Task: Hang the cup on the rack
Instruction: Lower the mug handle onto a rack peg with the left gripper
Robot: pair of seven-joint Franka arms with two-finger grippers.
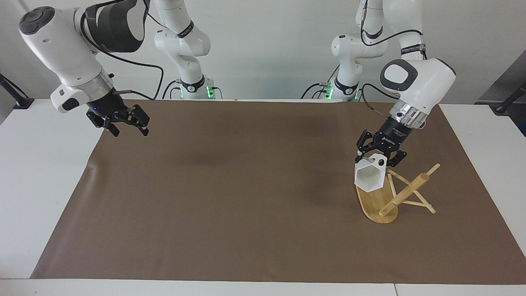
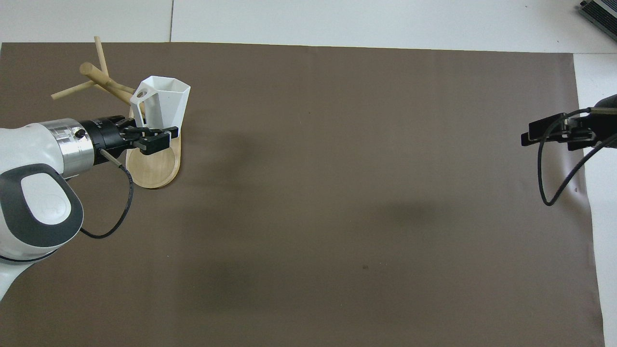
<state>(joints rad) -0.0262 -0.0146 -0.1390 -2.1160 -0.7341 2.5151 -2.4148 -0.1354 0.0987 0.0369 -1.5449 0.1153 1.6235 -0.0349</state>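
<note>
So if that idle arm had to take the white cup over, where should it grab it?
Probably the cup's tapering body near the open rim, coming from the table's middle: the left gripper already holds its base end, and the rack crowds the side toward the table's end.

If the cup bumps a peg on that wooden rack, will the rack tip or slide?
The rack probably resists tipping: its flat oval base is broad. Its tall post and thin pegs give leverage, so a hard knock might rock it. It likely slides easily, standing loose on the smooth brown mat.
</note>
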